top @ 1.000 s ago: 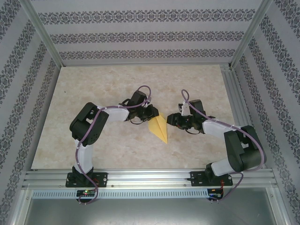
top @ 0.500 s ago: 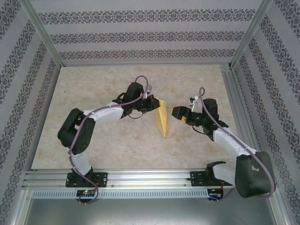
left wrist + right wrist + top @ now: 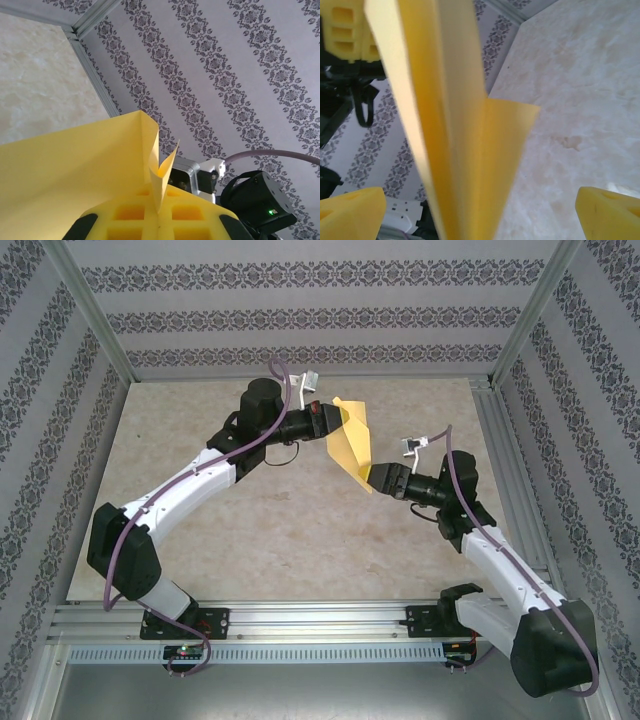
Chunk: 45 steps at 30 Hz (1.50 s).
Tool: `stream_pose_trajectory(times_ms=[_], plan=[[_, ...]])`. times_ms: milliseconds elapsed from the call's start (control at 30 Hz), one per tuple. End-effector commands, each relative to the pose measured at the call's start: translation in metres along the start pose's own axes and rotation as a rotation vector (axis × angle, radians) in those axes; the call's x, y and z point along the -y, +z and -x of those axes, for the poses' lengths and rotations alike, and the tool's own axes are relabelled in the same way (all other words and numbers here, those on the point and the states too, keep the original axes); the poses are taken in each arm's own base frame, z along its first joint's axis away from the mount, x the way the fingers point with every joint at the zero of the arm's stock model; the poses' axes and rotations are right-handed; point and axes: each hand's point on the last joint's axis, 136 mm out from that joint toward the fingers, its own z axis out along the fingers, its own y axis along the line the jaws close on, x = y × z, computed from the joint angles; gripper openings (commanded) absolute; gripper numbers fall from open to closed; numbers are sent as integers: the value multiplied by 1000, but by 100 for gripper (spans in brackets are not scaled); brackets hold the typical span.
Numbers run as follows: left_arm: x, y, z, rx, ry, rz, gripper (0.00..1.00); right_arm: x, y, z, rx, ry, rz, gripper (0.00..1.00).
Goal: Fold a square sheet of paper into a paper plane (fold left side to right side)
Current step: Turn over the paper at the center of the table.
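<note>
The paper plane (image 3: 350,445) is a slim pale-yellow dart held up off the table, its point slanting down to the right. My left gripper (image 3: 322,421) is shut on its rear edge. In the left wrist view the yellow pads (image 3: 125,220) pinch a folded flap of the plane (image 3: 75,170). My right gripper (image 3: 383,480) stands open at the plane's pointed end. In the right wrist view the plane (image 3: 460,150) hangs between the wide-apart fingertips (image 3: 350,210) of the right gripper (image 3: 480,215), touching neither that I can see.
The marble-patterned tabletop (image 3: 250,530) lies below both arms. Patterned walls (image 3: 300,315) and aluminium posts (image 3: 95,315) close in the back and sides. An aluminium rail (image 3: 320,620) runs along the near edge by the arm bases.
The left arm stretched up and back, lifting the plane off the table. The right gripper let go, opened wide and now sits at the plane's point.
</note>
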Motion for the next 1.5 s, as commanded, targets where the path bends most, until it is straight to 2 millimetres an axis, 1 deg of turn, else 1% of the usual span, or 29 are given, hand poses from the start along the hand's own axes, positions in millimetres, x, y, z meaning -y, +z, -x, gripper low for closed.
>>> stream_pose_trajectory(times_ms=[0, 67, 200, 267, 433, 500, 600, 700, 767, 833, 967, 1033, 1100, 1167, 1267, 1367, 1400, 1467], plan=[[22, 0, -1, -10, 16, -79, 6, -35, 8, 13, -2, -40, 93, 94], [24, 0, -1, -11, 15, -91, 6, -42, 12, 16, -7, -34, 108, 88], [25, 0, -3, -12, 4, -108, 6, -53, 11, 24, 18, -40, 126, 78], [25, 0, -4, -13, 0, -118, 6, -53, 11, 24, 15, -35, 124, 68], [25, -2, -5, -15, 7, -112, 7, -46, 11, 22, 12, -19, 101, 52], [22, -2, -7, -21, 6, -102, 7, -43, 11, 21, 12, -17, 91, 43], [18, -2, -9, -24, 3, -88, 8, -40, 11, 20, 10, -18, 70, 32], [15, -2, -11, -25, 1, -82, 10, -33, 10, 18, 2, -22, 30, 23], [13, -3, -12, -26, 1, -73, 12, -27, 9, 15, -5, -28, -3, 19], [10, -4, -12, -25, 2, -60, 16, -22, 8, 13, -12, -28, -27, 17], [0, -9, -12, -21, 7, -11, 32, -11, 7, 7, -30, -37, -91, 10], [-8, -17, -12, -10, 17, 39, 43, -4, 6, 4, -45, -44, -138, 7], [-24, -33, -9, 16, 24, 137, 53, 8, 4, -1, -77, -71, -229, 3], [-44, -57, -4, 59, 39, 281, 59, 22, 2, -9, -129, -118, -352, 1], [-72, -104, 0, 137, 68, 537, 67, 43, -3, -18, -213, -234, -588, 0], [-97, -157, 1, 237, 57, 792, 71, 57, -6, -24, -308, -414, -842, 0], [-104, -176, -1, 274, 40, 863, 73, 61, -7, -25, -341, -485, -933, 0], [-116, -202, -6, 331, 8, 952, 75, 69, -10, -23, -392, -589, -1112, 0]])
